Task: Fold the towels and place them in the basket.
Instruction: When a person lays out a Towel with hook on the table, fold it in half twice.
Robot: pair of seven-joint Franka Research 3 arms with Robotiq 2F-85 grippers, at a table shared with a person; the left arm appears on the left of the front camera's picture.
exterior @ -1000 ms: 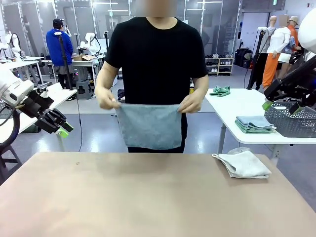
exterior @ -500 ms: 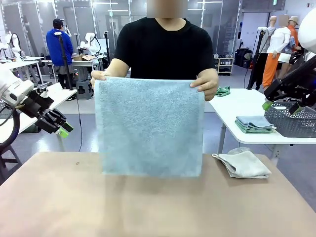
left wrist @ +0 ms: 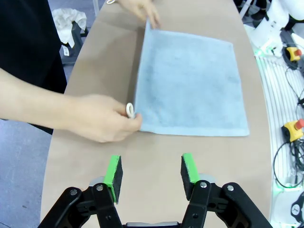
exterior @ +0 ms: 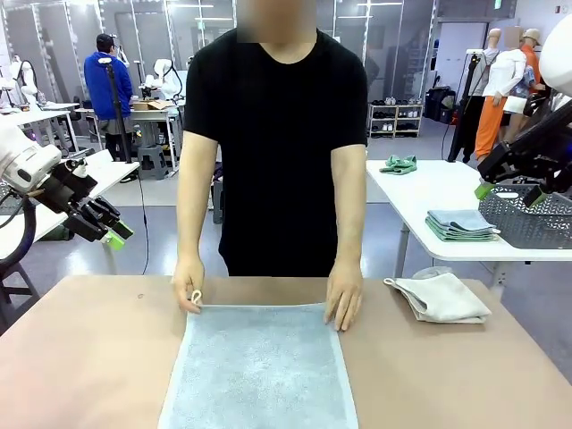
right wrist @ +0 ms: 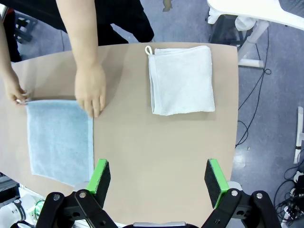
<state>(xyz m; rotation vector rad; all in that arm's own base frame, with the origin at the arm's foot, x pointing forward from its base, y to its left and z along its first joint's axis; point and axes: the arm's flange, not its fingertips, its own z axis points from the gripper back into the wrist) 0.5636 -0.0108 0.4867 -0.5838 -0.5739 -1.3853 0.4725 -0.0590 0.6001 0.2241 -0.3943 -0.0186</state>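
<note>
A light blue towel (exterior: 259,366) lies spread flat on the brown table, and the person's hands (exterior: 344,304) press its two far corners. At the table's far right sits an off-white folded towel (exterior: 442,297). The dark grey basket (exterior: 527,219) stands on the white side table at the right, beside a small stack of folded towels (exterior: 460,223). My left gripper (exterior: 112,234) hangs open and empty off the table's left side; its wrist view looks down on the blue towel (left wrist: 190,90). My right gripper (exterior: 511,190) hovers open and empty above the basket.
A crumpled green towel (exterior: 399,164) lies farther back on the white side table (exterior: 429,192). The person stands at the table's far edge, arms reaching down. Bare tabletop (right wrist: 156,137) lies between the blue towel (right wrist: 59,140) and the off-white one (right wrist: 181,80).
The person unfolded the blue towel in the air, then lowered it flat onto the table and now holds its far corners down. Neither arm has moved.
</note>
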